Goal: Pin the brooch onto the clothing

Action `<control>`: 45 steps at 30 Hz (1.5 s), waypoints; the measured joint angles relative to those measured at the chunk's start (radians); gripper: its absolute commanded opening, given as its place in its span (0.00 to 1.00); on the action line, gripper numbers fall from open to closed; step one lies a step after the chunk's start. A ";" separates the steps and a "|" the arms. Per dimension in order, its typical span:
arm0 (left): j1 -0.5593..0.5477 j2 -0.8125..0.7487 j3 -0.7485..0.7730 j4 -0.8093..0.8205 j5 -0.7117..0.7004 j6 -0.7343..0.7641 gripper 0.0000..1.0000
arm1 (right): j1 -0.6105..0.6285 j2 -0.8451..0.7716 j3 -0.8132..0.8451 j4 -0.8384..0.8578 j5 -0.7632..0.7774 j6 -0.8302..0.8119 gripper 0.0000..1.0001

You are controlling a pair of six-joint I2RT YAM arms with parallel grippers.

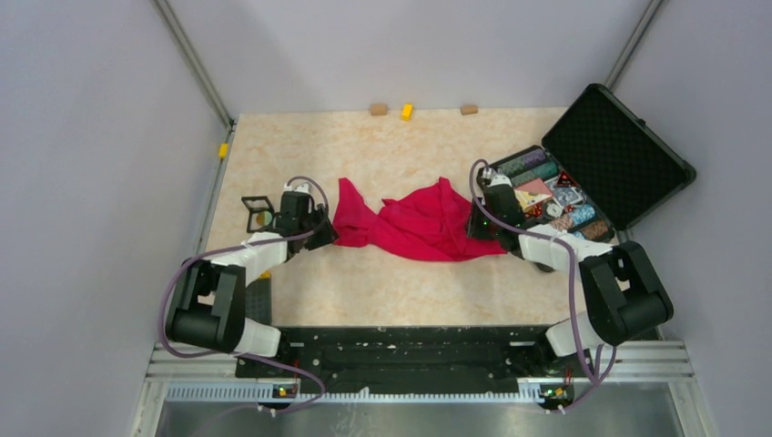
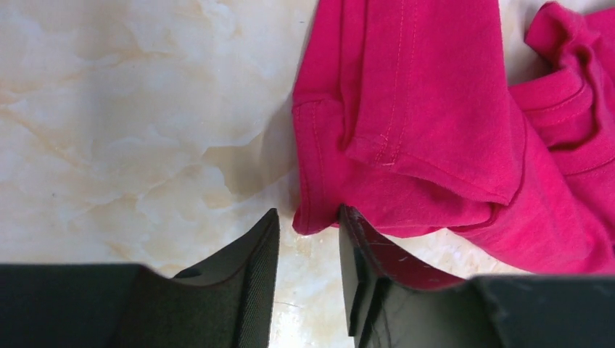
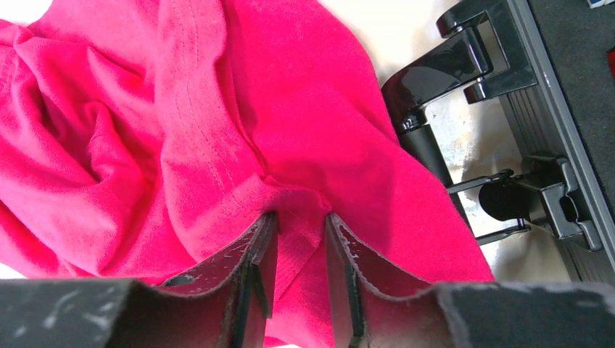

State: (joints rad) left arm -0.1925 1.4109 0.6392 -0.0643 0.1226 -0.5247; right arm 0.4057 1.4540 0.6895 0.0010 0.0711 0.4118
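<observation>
The red T-shirt (image 1: 419, 223) lies crumpled on the marble table between my two arms. My left gripper (image 1: 326, 232) is at its left end. In the left wrist view the gripper (image 2: 308, 217) is open with a narrow gap, and the shirt's hem corner (image 2: 319, 210) sits just at its fingertips, with bare table between the jaws. My right gripper (image 1: 481, 223) is at the shirt's right end. In the right wrist view it (image 3: 299, 217) is open, its jaws straddling a fold of the shirt (image 3: 239, 123). I cannot pick out the brooch in any view.
An open black case (image 1: 610, 150) with colourful trinkets stands at the right, its latches (image 3: 464, 58) close beside my right gripper. A small black frame (image 1: 258, 214) stands left of my left gripper. Small blocks (image 1: 407, 112) lie at the table's far edge.
</observation>
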 measured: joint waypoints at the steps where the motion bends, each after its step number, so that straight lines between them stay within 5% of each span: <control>1: 0.000 0.006 0.002 0.003 0.004 -0.002 0.26 | 0.000 0.002 0.000 0.002 0.000 0.000 0.21; 4: 0.000 0.014 0.006 0.007 0.016 -0.003 0.00 | 0.000 0.008 0.001 0.008 0.000 -0.003 0.00; 13: 0.008 -0.035 0.071 -0.044 -0.012 0.005 0.00 | 0.000 -0.008 0.093 -0.050 0.027 -0.019 0.00; 27: 0.108 -0.552 0.379 -0.196 -0.252 0.136 0.00 | 0.000 -0.417 0.475 -0.136 0.276 -0.188 0.00; 37: 0.114 -0.693 0.500 -0.325 -0.344 0.233 0.00 | 0.000 -0.748 0.479 -0.034 0.424 -0.285 0.00; 45: 0.114 -0.731 0.533 -0.406 -0.335 0.247 0.00 | 0.000 -0.830 0.454 -0.014 0.526 -0.341 0.00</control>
State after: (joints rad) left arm -0.0788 0.6796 1.1721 -0.4698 -0.2123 -0.2775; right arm 0.4061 0.6239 1.1435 -0.0132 0.5976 0.0704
